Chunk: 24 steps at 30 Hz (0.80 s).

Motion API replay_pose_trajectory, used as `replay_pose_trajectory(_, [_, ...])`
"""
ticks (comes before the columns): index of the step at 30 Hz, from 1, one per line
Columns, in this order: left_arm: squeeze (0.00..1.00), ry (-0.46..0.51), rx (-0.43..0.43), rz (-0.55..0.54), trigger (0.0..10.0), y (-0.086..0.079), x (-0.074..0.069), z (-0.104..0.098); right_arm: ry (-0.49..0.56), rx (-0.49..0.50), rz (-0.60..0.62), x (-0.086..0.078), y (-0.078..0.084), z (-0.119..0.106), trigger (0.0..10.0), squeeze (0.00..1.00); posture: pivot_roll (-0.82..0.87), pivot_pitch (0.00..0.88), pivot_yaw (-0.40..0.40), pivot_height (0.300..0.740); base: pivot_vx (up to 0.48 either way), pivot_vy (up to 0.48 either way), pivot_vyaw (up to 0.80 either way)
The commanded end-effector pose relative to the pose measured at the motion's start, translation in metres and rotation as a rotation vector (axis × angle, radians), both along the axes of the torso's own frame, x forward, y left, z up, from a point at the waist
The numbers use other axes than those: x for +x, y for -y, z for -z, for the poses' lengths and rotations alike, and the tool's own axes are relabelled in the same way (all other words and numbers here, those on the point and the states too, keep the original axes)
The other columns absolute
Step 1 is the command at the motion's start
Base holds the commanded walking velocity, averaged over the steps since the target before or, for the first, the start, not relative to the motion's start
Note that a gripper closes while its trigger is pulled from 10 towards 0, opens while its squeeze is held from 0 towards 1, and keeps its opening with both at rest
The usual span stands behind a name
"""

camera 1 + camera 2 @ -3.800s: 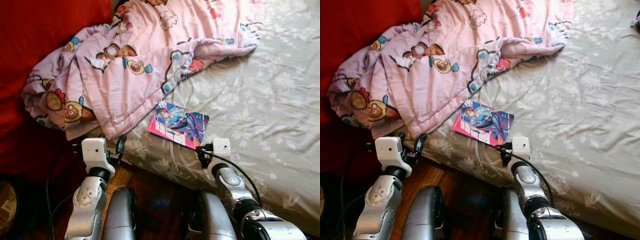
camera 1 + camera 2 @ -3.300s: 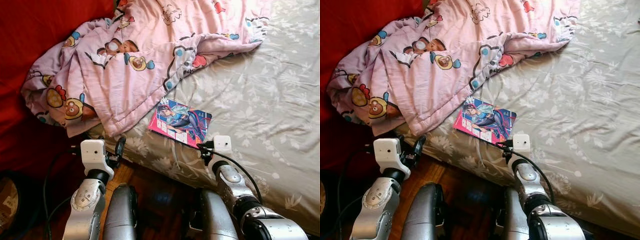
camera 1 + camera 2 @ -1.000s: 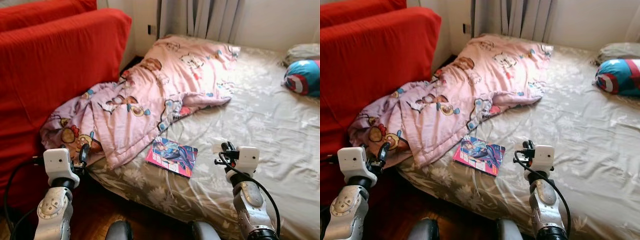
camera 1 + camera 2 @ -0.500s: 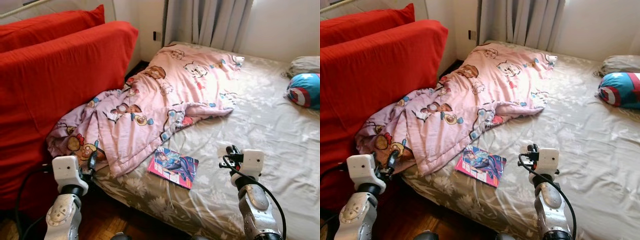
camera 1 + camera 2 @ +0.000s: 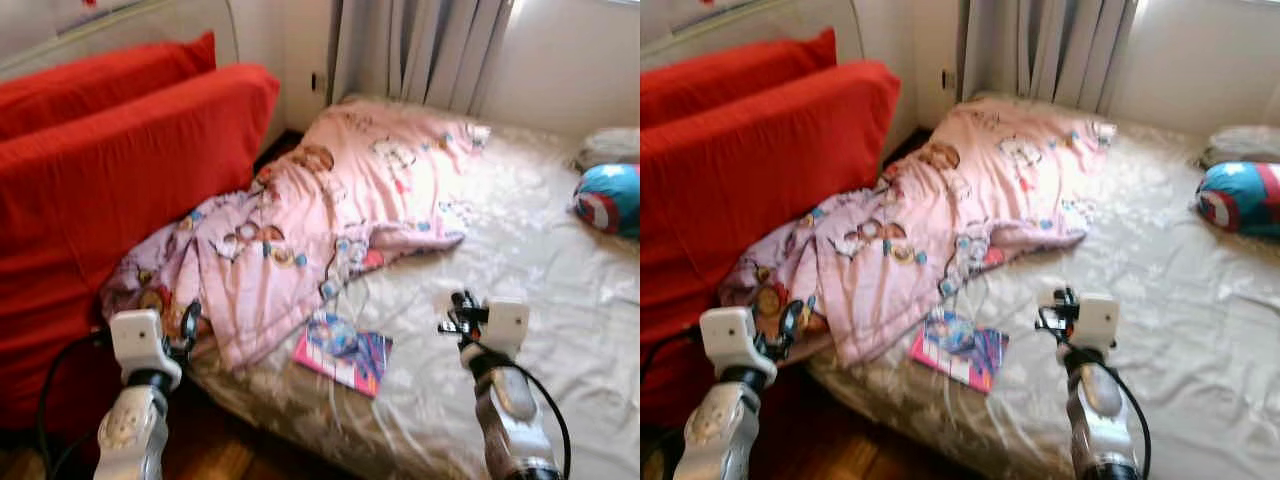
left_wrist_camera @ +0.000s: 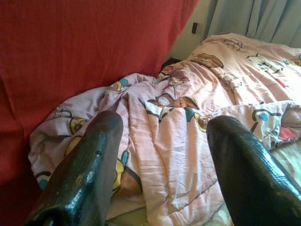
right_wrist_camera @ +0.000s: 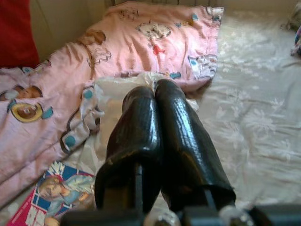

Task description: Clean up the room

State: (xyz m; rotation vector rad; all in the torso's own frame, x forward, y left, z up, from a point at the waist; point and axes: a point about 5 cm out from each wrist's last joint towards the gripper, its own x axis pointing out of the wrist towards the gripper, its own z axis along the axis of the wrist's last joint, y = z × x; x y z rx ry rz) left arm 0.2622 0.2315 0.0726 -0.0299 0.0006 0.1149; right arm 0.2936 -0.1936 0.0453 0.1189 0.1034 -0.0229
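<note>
Where the red sofa (image 5: 110,170) stands along the left of the scene, its back cushion rises above the near corner of the bed (image 5: 560,270), and a pink cartoon-print blanket (image 5: 340,210) spills from the mattress over that corner, one bunched end pressed against the red fabric. The left gripper (image 5: 188,322) hangs low beside the sofa, just in front of the blanket's hanging fold; in the left wrist view its two black fingers (image 6: 84,174) stand spread wide apart, grasping nothing, with the blanket showing between them. Further right, a colourful book (image 5: 345,350) with a pink edge lies flat on the grey floral sheet, close to the bed's near edge and just below the blanket's lower hem; whether the hem touches it is hard to say, since the head views are blurred. To the right of the book, the right gripper (image 5: 1060,305) is raised above the sheet, well apart from the book; in the right wrist view its fingers (image 7: 141,127) are pressed tightly together on a thin, whitish plastic wrapper, and the book's cover shows in the corner beneath them. Grey curtains (image 5: 420,50) hang behind the head of the bed, and at the far right a round blue and red shield-pattern cushion (image 5: 608,198) rests on the sheet beside a grey pillow (image 5: 608,145)
</note>
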Motion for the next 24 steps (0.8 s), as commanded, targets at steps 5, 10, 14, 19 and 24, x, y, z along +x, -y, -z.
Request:
replay_pose_trajectory(5, [0.0,-0.26,-0.048,0.0,10.0,-0.006,-0.019,0.058,-0.271,0.011,0.034,-0.029,0.009,0.053,10.0,0.0,0.05,0.056,-0.049,0.74,0.0,0.0,0.0])
replay_pose_trajectory(10, [0.0,-0.461,-0.02,-0.038,10.0,-0.015,-0.043,0.095,-0.5,0.009,0.061,-0.067,0.018,0.09,10.0,0.0,0.05,0.052,-0.043,0.74,0.0,0.0,0.0])
replay_pose_trajectory(14, [0.0,-0.597,-0.013,-0.064,10.0,-0.021,-0.064,0.117,-0.652,-0.032,0.069,-0.096,0.023,0.111,10.0,0.0,0.05,0.05,-0.039,0.74,0.0,0.0,0.0])
replay_pose_trajectory(19, [0.0,-0.692,-0.003,-0.056,10.0,-0.02,-0.08,0.131,-0.743,-0.043,0.085,-0.115,0.027,0.122,10.0,0.0,0.05,0.051,-0.037,0.74,0.0,0.0,0.0])
replay_pose_trajectory(24, [0.0,-0.794,-0.018,-0.058,10.0,-0.017,-0.097,0.144,-0.791,-0.004,0.097,-0.127,0.026,0.129,10.0,0.0,0.05,0.061,-0.032,0.74,0.0,0.0,0.0])
